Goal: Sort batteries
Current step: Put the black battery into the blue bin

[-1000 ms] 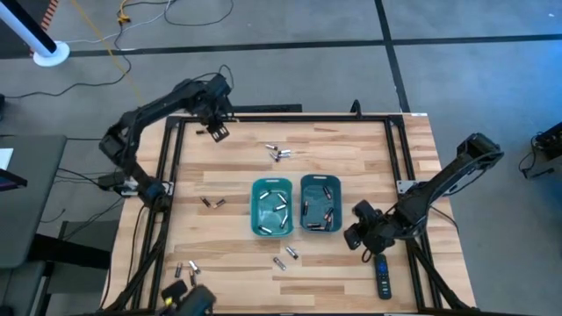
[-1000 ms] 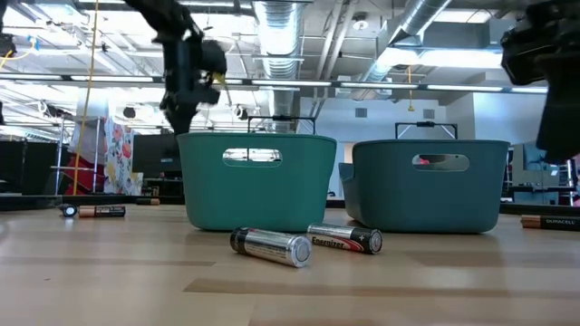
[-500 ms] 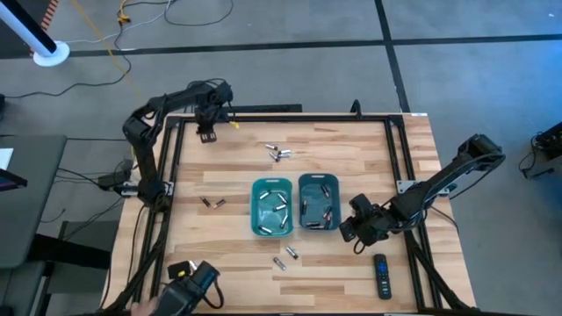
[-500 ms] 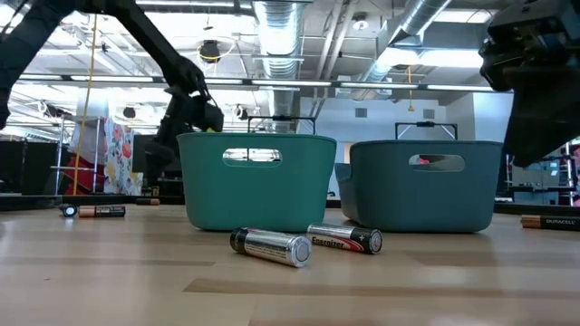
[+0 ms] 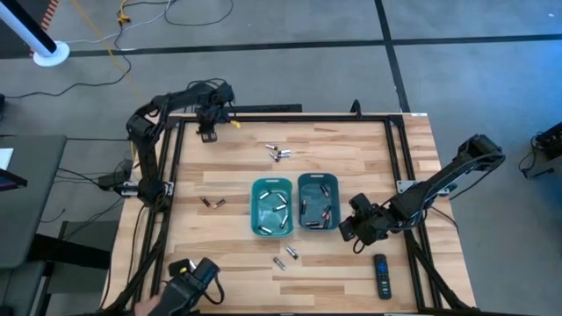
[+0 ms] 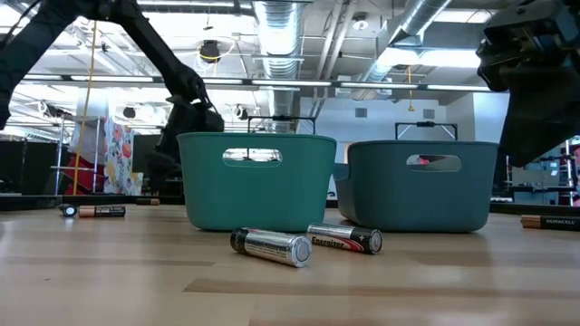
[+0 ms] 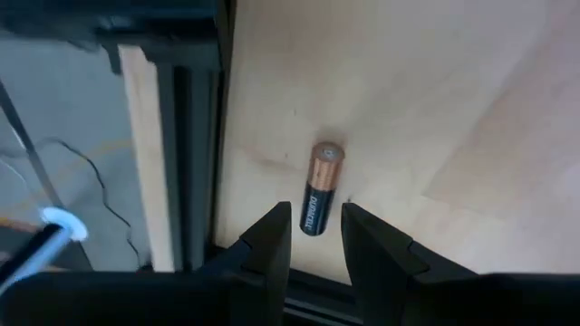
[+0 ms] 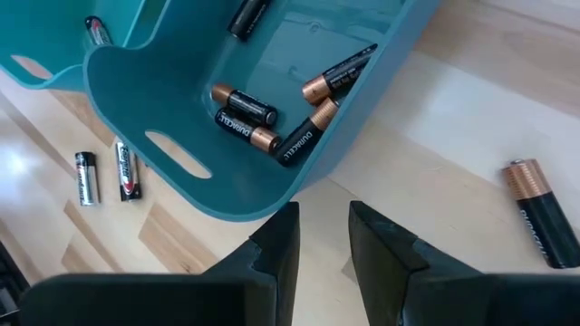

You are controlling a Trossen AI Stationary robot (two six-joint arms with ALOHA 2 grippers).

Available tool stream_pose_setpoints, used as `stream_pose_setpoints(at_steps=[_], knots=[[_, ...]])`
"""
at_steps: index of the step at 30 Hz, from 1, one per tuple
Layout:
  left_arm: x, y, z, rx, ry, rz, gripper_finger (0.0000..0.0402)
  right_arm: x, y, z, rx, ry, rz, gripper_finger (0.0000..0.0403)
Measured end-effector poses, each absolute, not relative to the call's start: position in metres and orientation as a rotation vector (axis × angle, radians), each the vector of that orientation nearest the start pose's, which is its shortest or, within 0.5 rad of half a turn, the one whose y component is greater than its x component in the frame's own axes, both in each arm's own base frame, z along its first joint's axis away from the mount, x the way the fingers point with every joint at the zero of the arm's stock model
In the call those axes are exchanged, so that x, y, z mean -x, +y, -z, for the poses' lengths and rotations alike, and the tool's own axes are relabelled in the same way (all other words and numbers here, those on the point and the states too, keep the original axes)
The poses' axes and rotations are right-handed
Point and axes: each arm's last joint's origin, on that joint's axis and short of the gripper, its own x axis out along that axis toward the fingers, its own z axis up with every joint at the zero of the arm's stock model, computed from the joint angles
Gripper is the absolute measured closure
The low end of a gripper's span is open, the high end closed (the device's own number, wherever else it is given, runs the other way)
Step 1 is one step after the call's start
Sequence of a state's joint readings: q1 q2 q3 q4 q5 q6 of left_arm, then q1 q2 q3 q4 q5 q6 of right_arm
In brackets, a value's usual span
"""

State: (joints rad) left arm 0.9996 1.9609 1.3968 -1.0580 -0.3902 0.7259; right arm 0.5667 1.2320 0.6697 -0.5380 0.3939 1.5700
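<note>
My left gripper [image 5: 208, 133] is open, low over the table's far-left corner. Its fingers are a little above a dark battery with a copper end [image 7: 322, 177], which lies flat on the wood. My right gripper [image 5: 349, 230] is open beside the right teal bin [image 5: 299, 202]. In the right wrist view the gripper [image 8: 317, 217] is at the bin's outer wall [image 8: 227, 190]. Dark copper-ended batteries [image 8: 245, 109] lie inside this bin. Silvery ones lie in the left bin [image 5: 255, 209]. Another dark battery [image 8: 544, 213] lies on the table near the right gripper. My right gripper has one fingertip [image 8: 283, 217] at the lower outer wall of the right bin, coming from the table's right side. Whether it touches the wall I cannot tell. The bin rests on the table.
Loose batteries lie near the far middle [image 5: 278, 154], left of the bins [image 5: 211, 203] and in front of them [image 5: 285, 256]. A black remote [image 5: 381, 275] lies near the right near edge. A dark object [image 5: 195, 279] sits at the near-left corner. A black frame borders the table.
My left gripper has come down from above the far-left corner to a little above the dark battery. My right gripper has moved toward the right bin. That bin has slid a little toward the left bin.
</note>
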Motion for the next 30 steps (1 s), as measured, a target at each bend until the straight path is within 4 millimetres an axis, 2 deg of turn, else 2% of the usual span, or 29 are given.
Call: stream_pose_setpoints(at_steps=[7,12,21,26,30], knots=[[-0.174,0.31,-0.141,0.222,1.968,-0.444,0.0306,-0.187,0.106,-0.189,-0.933,0.823,0.597,0.0287],[-0.173,0.312,-0.127,0.268,2.001,-0.434,0.0306,-0.188,0.107,-0.189,-0.943,0.814,0.586,0.0287],[-0.173,0.311,-0.12,0.299,2.001,-0.407,0.0309,-0.189,0.107,-0.19,-0.95,0.809,0.581,0.0287],[-0.173,0.31,-0.12,0.332,1.997,-0.436,0.036,-0.188,0.107,-0.19,-0.948,0.81,0.581,0.0287],[-0.176,0.307,-0.121,0.36,2.003,-0.467,0.0365,-0.188,0.107,-0.19,-0.947,0.81,0.581,0.0287]])
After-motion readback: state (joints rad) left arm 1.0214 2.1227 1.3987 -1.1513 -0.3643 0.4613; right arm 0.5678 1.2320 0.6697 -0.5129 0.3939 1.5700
